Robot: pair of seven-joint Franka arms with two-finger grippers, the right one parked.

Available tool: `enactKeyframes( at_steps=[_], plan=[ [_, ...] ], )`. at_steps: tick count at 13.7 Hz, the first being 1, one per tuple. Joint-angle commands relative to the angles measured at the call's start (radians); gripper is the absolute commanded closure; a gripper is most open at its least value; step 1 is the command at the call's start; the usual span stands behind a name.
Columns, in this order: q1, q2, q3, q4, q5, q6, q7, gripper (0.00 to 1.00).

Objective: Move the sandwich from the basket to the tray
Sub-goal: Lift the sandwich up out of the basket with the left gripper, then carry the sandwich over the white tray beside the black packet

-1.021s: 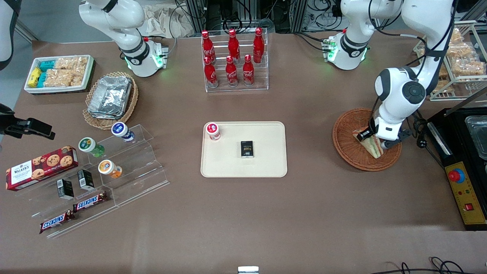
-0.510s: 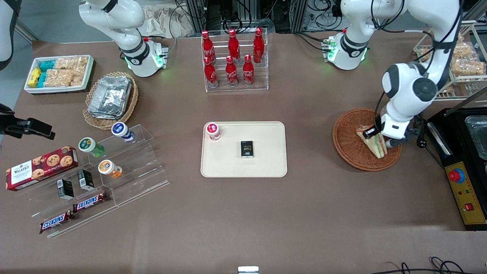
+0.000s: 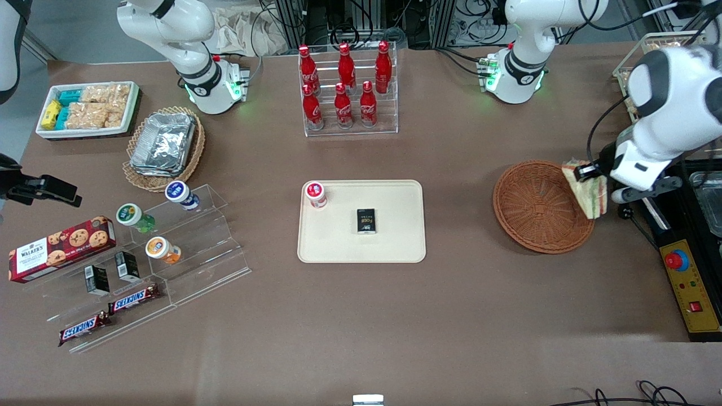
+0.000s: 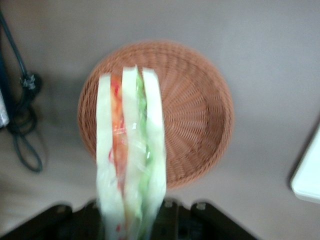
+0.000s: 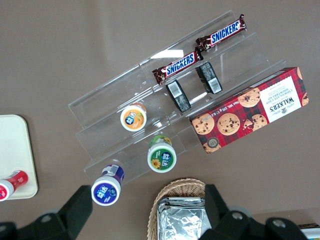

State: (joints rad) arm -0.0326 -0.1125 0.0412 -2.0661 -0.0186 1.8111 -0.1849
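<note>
Lifted clear of the basket [image 3: 536,208], the sandwich [image 3: 588,190] now hangs above its rim. The hand [image 3: 592,172] grips its upper end; soft, light bread wants gentle pressure.

Bare table separates basket [image 3: 536,208] from tray [image 3: 395,242] — only a small bottle [image 3: 316,194] and dark box [image 3: 366,220] occupy it.

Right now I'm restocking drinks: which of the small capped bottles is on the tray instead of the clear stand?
The red-capped bottle, standing in a corner of the tray. The blue, green and orange ones lie on the stand. The gripper holds the sandwich above the basket.
</note>
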Motion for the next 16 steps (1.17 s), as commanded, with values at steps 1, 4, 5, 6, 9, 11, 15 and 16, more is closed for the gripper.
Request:
enactKeyframes(
  at_steps=[1,4,5,6,9,11,15,16],
  plan=[
    [-0.033,0.043,-0.047,0.164,0.002,-0.143,0.033,1.0],
    [-0.046,0.048,-0.18,0.228,-0.003,-0.139,-0.122,1.0],
    [-0.046,0.062,-0.229,0.242,-0.004,-0.127,-0.189,1.0],
    [-0.046,0.074,-0.285,0.253,-0.01,-0.113,-0.214,1.0],
    [-0.052,0.149,-0.412,0.241,-0.023,-0.012,-0.359,1.0],
    [-0.059,0.218,-0.477,0.232,-0.015,0.051,-0.424,1.0],
    [-0.125,0.327,-0.488,0.149,-0.009,0.233,-0.43,1.0],
    [-0.145,0.368,-0.488,0.144,-0.007,0.301,-0.436,1.0]
  ],
)
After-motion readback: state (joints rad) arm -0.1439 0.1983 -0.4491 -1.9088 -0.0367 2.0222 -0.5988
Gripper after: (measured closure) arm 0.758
